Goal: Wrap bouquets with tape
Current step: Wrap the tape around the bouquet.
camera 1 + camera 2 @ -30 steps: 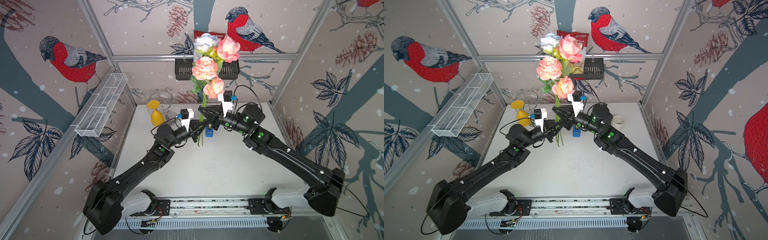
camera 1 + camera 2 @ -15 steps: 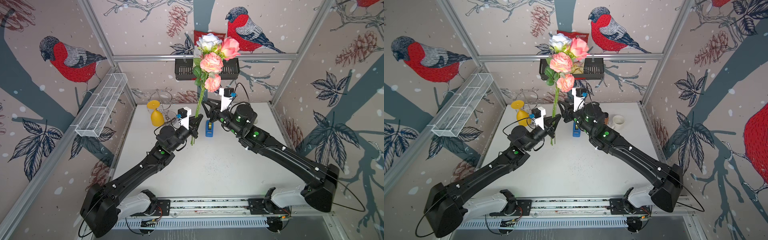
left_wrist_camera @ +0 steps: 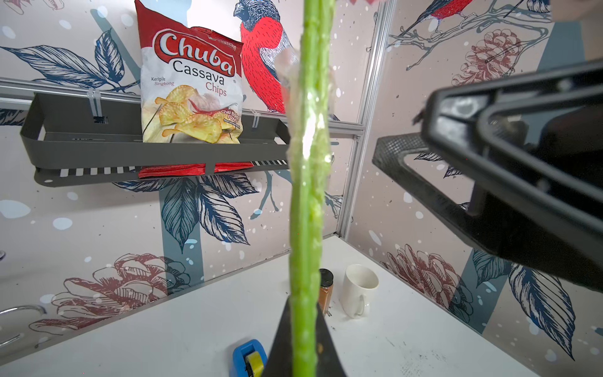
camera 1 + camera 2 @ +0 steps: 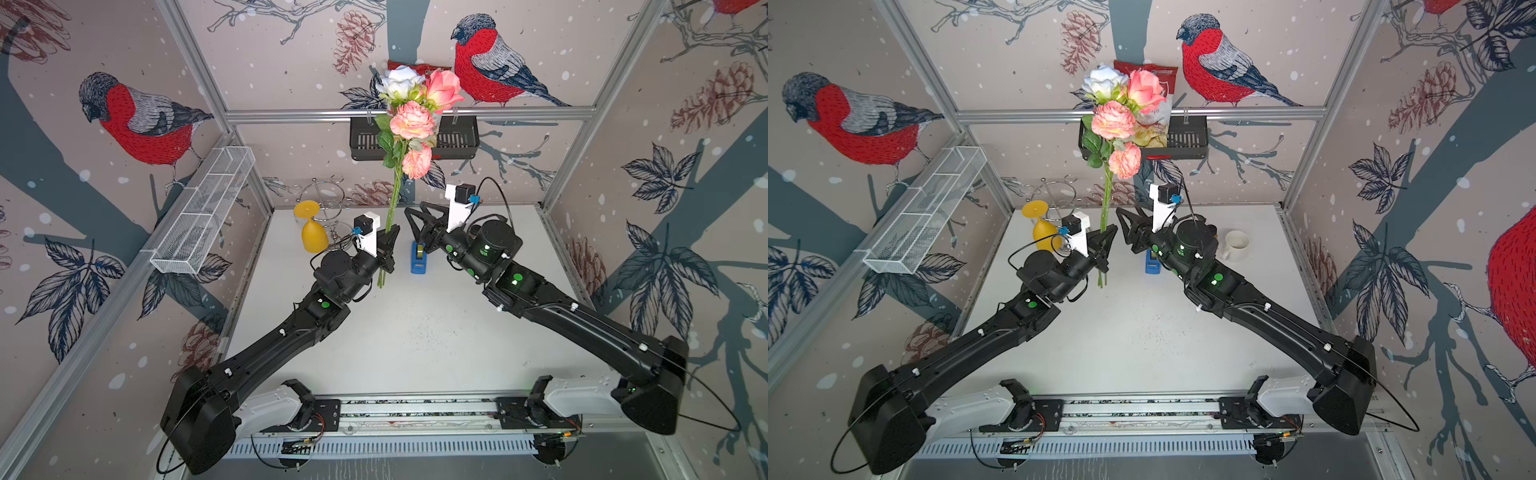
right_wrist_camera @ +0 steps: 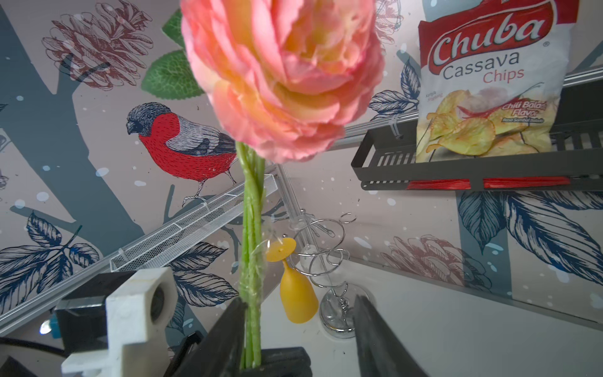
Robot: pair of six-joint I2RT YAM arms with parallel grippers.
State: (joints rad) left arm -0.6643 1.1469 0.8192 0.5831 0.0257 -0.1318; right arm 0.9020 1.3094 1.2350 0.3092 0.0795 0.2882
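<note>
While the left claw (image 4: pixel 392 233) pinches its green stems (image 4: pixel 394 203), the pink-and-white bouquet (image 4: pixel 411 122) stands upright beside the spread right claw (image 4: pixel 415 211).

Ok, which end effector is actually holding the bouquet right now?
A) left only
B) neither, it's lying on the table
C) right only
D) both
A: the left end effector is shut on the stems of the upright bouquet. The right end effector stands open beside them, gripping nothing.
</note>
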